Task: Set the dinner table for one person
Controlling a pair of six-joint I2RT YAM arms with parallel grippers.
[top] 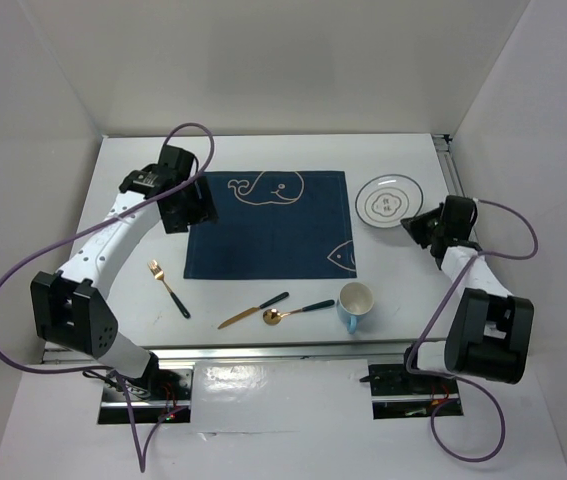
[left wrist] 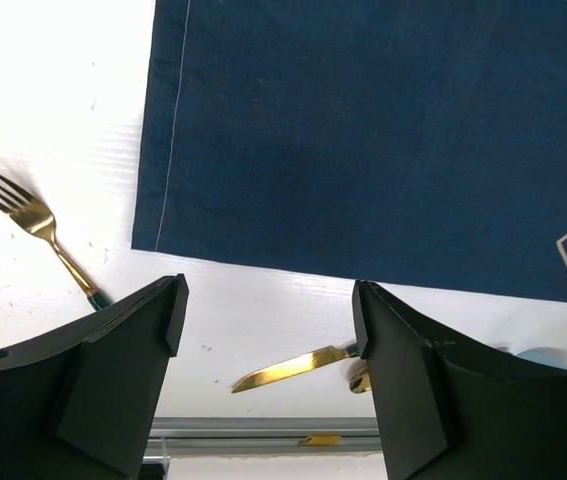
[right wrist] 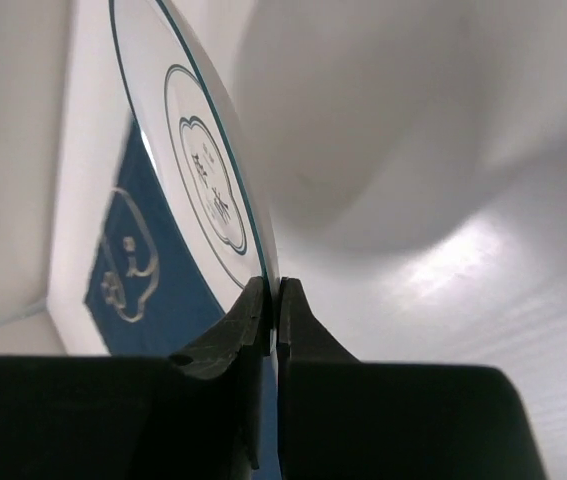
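Observation:
The white dinner table (top: 263, 150) carries a navy whale-print placemat (top: 273, 225). My right gripper (top: 415, 226) is shut on the near rim of a white plate (top: 388, 200) with a dark ring, right of the placemat; in the right wrist view the plate (right wrist: 203, 170) stands edge-on between the fingers (right wrist: 308, 330). My left gripper (top: 185, 208) is open and empty above the placemat's left edge (left wrist: 363, 140). A gold fork (top: 168, 288), gold knife (top: 253, 311), gold spoon (top: 298, 312) and light blue cup (top: 355, 305) lie near the front edge.
An aluminium rail (top: 450, 160) runs along the table's right edge and another along the front (left wrist: 263, 432). White walls close in the back and sides. In the left wrist view the fork (left wrist: 33, 222) shows left of the placemat and the knife below it.

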